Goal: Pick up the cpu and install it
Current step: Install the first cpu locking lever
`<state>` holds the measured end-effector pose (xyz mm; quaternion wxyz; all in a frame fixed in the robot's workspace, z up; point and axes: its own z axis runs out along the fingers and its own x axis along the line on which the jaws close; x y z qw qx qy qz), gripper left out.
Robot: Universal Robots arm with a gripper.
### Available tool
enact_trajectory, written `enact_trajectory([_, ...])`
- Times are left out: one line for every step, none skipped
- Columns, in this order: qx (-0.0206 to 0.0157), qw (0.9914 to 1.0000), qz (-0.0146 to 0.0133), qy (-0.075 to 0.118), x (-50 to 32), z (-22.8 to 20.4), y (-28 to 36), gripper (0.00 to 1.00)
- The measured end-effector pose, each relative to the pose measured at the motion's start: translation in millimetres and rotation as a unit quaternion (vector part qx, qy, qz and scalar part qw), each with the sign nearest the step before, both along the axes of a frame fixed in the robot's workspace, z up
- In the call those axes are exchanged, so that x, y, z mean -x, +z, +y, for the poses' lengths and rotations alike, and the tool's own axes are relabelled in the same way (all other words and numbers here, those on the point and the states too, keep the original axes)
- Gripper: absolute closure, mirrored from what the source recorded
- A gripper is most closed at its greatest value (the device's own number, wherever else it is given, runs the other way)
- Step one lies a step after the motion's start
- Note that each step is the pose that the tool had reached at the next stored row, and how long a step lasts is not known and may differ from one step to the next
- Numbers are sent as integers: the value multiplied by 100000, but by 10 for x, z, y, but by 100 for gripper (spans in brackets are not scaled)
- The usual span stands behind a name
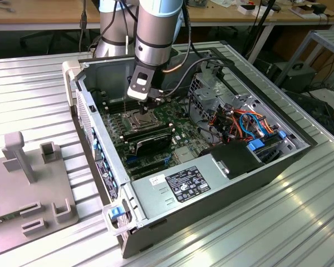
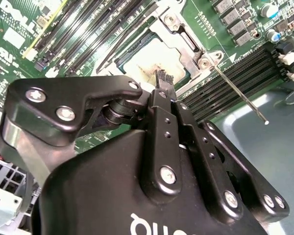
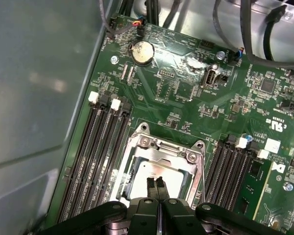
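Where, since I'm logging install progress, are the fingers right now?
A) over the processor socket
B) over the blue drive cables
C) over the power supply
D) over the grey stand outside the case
A: in the first wrist view the fingers hang over the chip in the socket, between the memory slots.

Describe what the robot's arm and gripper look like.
The arm is a silver-grey tube with light blue joint caps, and black cables trail beside it. The gripper is black, with a white-lettered body and jointed link fingers fastened by silver screws.
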<state>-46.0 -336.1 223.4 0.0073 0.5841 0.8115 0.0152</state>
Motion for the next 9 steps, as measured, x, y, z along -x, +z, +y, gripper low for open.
enact_trajectory([5,99997,2,808,0,0,0,89])
enact_trajectory([3,99989,1,1496,0,0,0,89])
enact_trajectory([5,99983,3,1865,0,0,0,89])
enact_trajectory([2,99978,0,2118,0,0,0,89])
enact_trajectory([2,99977,0,2149,0,0,0,89])
enact_trajectory([3,99977,2,2156,0,0,0,89])
enact_trajectory([1,99977,2,2161,0,0,0,89])
enact_trajectory([3,99977,2,2165,0,0,0,89])
enact_trajectory([4,99976,1,2170,0,0,0,89])
